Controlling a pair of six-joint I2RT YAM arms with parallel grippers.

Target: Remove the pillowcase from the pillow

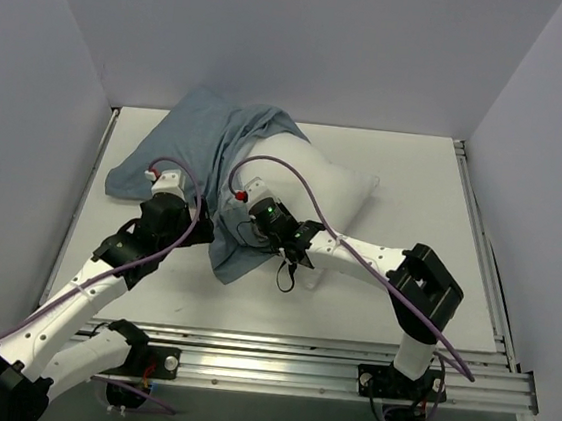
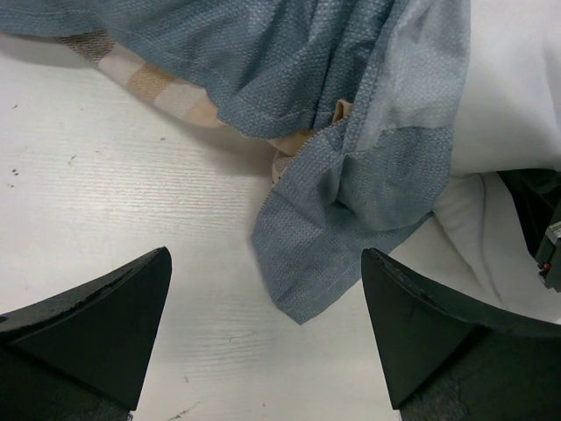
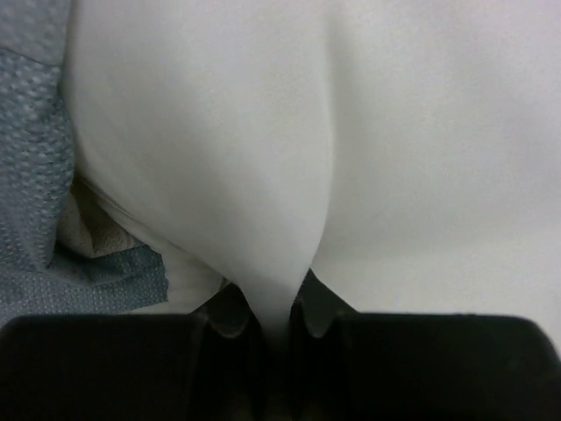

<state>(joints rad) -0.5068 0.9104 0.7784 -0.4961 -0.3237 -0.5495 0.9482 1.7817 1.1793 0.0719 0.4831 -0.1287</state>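
Right wrist view: your right gripper [image 3: 279, 303] is pinched tight on a fold of the white pillow [image 3: 394, 132].
Left gripper [image 2: 266, 263]: spread wide, holding nothing, over a pillowcase [image 2: 351, 132] corner on the table [image 2: 105, 175].
Pillowcase position: bunched far-left; you see the pillow's right part bare.

Enclosure: flat matte white worktop [image 1: 386, 325], boxed on three sides by plain pale grey-lilac wall panels [image 1: 309, 43]. A silver aluminium extrusion rail [image 1: 276, 356] runs along the near edge, and a thinner metal strip [image 1: 479, 241] along the right edge. Up close the worktop shows fine grain and a few small dark specks [image 2: 15, 107]. Light is soft and even, seemingly from above.
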